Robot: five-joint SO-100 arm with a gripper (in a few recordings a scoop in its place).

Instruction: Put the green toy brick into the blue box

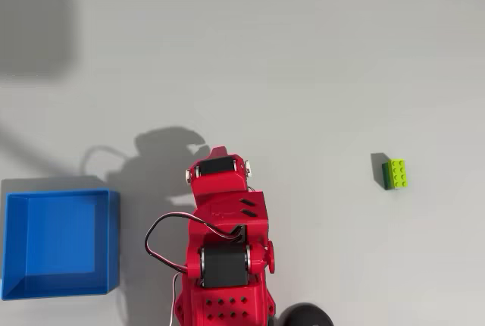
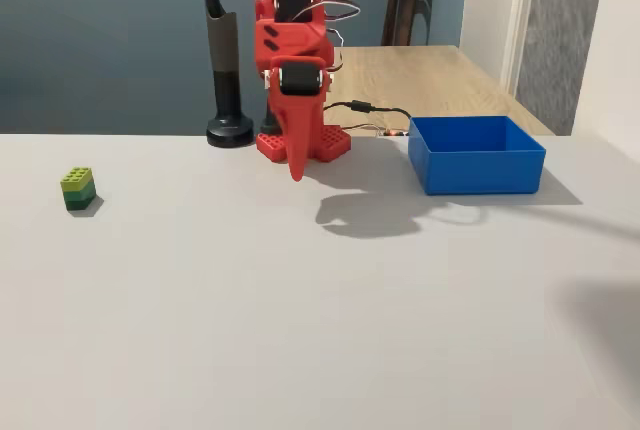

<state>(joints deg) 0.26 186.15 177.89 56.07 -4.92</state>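
Red arm (image 2: 293,60) folded up over its base, gripper (image 2: 295,172) hanging straight down, tips just above the white table (image 2: 300,300). Fingers look pressed together into one narrow point in the fixed view, nothing between them. In the overhead view the gripper (image 1: 219,152) is mostly hidden under the wrist motor, so its opening can't be judged there.

Green toy brick (image 2: 78,188) sits on the table well apart from the gripper, off to its left in the fixed view; in the overhead view the green toy brick (image 1: 395,173) is off to the right of the gripper and slightly nearer the bottom edge. Lime studded top up, darker green layer below. Not touched by anything.

Blue box (image 2: 476,155) is on the other side of the gripper, to its right in the fixed view, nearer than the brick but still apart from the fingers. In the overhead view the blue box (image 1: 57,244) lies left of the arm, beside the base, open side up, nothing inside.

Black cable (image 1: 163,227) loops off the arm on the box side. Dark stand post (image 2: 224,70) rises just behind the arm, a wooden table (image 2: 440,75) and a chair back (image 2: 410,0) further behind.
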